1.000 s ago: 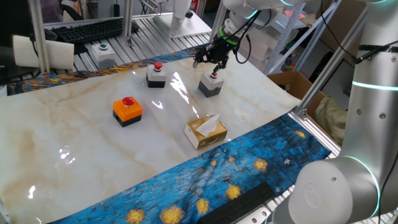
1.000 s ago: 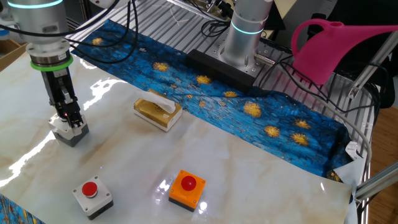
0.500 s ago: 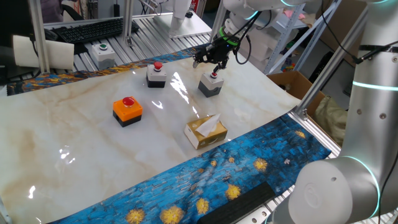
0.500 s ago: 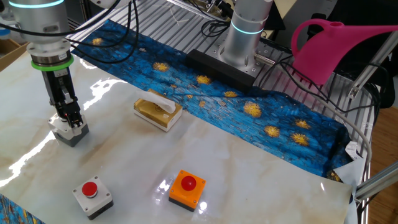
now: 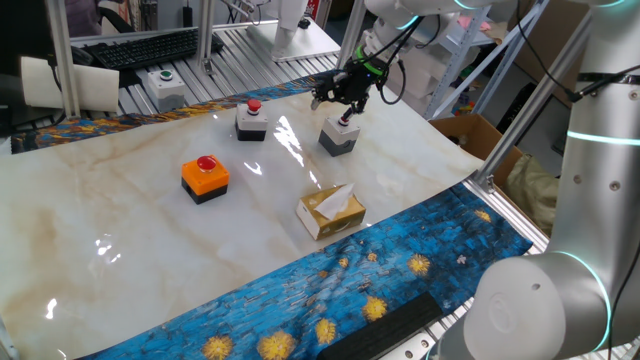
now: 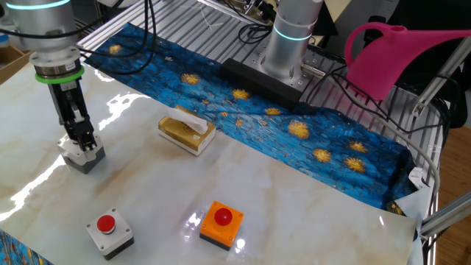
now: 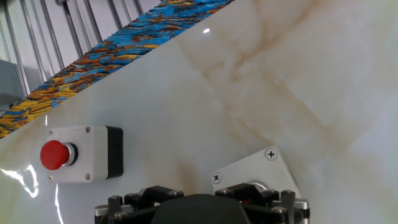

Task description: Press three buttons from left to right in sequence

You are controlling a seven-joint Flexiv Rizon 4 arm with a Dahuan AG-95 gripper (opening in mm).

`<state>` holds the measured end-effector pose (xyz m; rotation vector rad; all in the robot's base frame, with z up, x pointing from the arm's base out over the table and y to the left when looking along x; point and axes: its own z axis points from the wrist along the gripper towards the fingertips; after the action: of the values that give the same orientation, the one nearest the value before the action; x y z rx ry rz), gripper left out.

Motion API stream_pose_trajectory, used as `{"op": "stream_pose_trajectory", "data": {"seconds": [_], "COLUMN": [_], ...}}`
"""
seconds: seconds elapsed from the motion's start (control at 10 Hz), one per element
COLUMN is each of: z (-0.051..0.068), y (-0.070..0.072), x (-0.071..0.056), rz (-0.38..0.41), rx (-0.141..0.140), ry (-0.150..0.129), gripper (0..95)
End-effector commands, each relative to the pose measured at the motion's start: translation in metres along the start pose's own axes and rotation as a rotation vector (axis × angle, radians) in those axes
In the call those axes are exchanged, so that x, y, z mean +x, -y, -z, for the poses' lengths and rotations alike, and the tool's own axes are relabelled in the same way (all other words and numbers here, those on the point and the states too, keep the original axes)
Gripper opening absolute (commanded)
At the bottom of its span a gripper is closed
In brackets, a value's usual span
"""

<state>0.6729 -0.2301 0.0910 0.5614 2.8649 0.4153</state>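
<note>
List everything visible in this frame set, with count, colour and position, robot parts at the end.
Orange box switch with red round button on black base: 1, on the marble tabletop, leftmost of the three in one fixed view.
Grey box switches with red round buttons: 2; one near the far edge, one directly under the gripper.
Yellow tissue box: 1, near the blue patterned cloth.
Blue cloth with yellow motifs: 1, along the table edge.
Pale box with green button: 1, off the marble, beside a black keyboard.
Pink watering can: 1, beyond the table.
Cardboard box: 1, brown, beside the table.
Gripper: 1, black, over the switch; finger state unclear.
</note>
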Motion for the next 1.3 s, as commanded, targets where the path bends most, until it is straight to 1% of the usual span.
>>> {"op": "stream_pose_trajectory", "data": {"seconds": [0.1, 0.3, 0.4, 0.5, 0.6, 0.7, 0.8, 0.9, 1.0, 1.1, 1.2, 1.3], "z": [-0.004, -0.013, -0.014, -0.010, -0.004, 0.011, 0.019, 0.023, 0.026, 0.029, 0.033, 0.035], "y": [0.000, 0.004, 0.004, 0.002, -0.001, -0.006, -0.008, -0.009, -0.011, -0.012, -0.013, -0.013], "x": [0.002, 0.003, 0.003, 0.003, 0.002, 0.000, -0.001, -0.001, 0.000, 0.000, 0.001, 0.002], "rz": [0.002, 0.011, 0.015, 0.013, 0.011, 0.030, 0.039, 0.037, 0.035, 0.041, 0.044, 0.044], "rx": [-0.016, -0.020, -0.026, -0.025, -0.015, 0.036, 0.052, 0.051, 0.063, 0.082, 0.088, 0.089], "ry": [-0.010, -0.006, -0.006, 0.000, 0.016, 0.023, 0.021, 0.019, 0.025, 0.032, 0.032, 0.032], "gripper": [95.0, 95.0, 95.0, 95.0, 95.0, 95.0, 95.0, 95.0, 95.0, 95.0, 95.0, 76.0]}}
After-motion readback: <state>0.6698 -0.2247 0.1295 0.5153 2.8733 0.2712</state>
